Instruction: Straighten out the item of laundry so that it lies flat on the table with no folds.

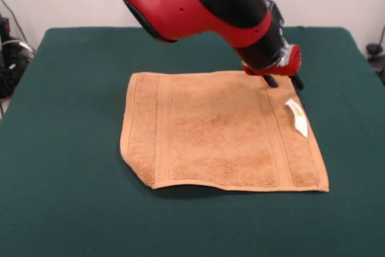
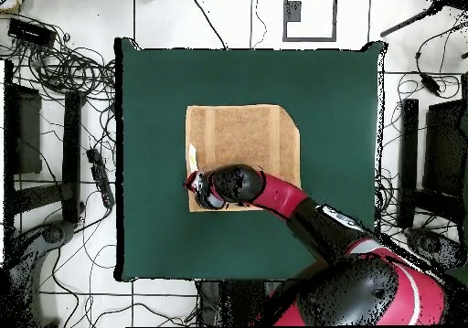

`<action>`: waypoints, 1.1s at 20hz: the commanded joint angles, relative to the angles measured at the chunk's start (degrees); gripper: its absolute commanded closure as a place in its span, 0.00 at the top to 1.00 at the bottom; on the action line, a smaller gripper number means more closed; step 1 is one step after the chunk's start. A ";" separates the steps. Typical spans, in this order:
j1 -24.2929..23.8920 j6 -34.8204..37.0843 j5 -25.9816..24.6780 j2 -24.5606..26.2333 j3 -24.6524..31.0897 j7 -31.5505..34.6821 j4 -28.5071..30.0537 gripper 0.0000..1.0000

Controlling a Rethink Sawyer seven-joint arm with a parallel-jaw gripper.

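Note:
The item of laundry (image 1: 216, 133), an orange-tan towel with stripe bands near its left and right edges, lies spread out on the table (image 1: 66, 148). Its near left corner looks turned under, which leaves a slanted edge there. A small white tag (image 1: 296, 117) rests on its right side. My gripper (image 1: 284, 82) is at the towel's far right corner, with its black fingers apart and low over the cloth. Seen from overhead, the towel (image 2: 242, 146) lies mid-table, and my wrist covers the gripper (image 2: 199, 193) at the towel's lower left corner.
The red and black arm (image 1: 204, 4) reaches in over the far side of the table. In the overhead view, cables (image 2: 64, 68) and dark equipment (image 2: 439, 160) lie on the floor beside the green table (image 2: 338, 96).

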 commanded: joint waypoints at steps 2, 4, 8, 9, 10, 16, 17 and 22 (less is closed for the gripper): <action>13.69 -22.73 -2.61 17.79 1.01 12.76 7.36 1.00; 14.14 -20.54 -2.03 15.46 0.81 12.38 7.86 1.00; 14.43 -16.11 1.38 9.76 1.11 13.83 10.15 1.00; 14.62 -15.53 2.65 7.75 1.19 15.10 11.40 1.00; 14.63 -13.75 4.12 5.78 1.37 15.90 12.30 1.00; 13.46 -1.78 10.91 -5.12 2.47 15.06 15.62 1.00; 13.26 0.42 11.69 -6.77 2.51 14.57 15.85 1.00; 13.31 13.80 14.64 -14.28 -0.58 12.29 12.71 1.00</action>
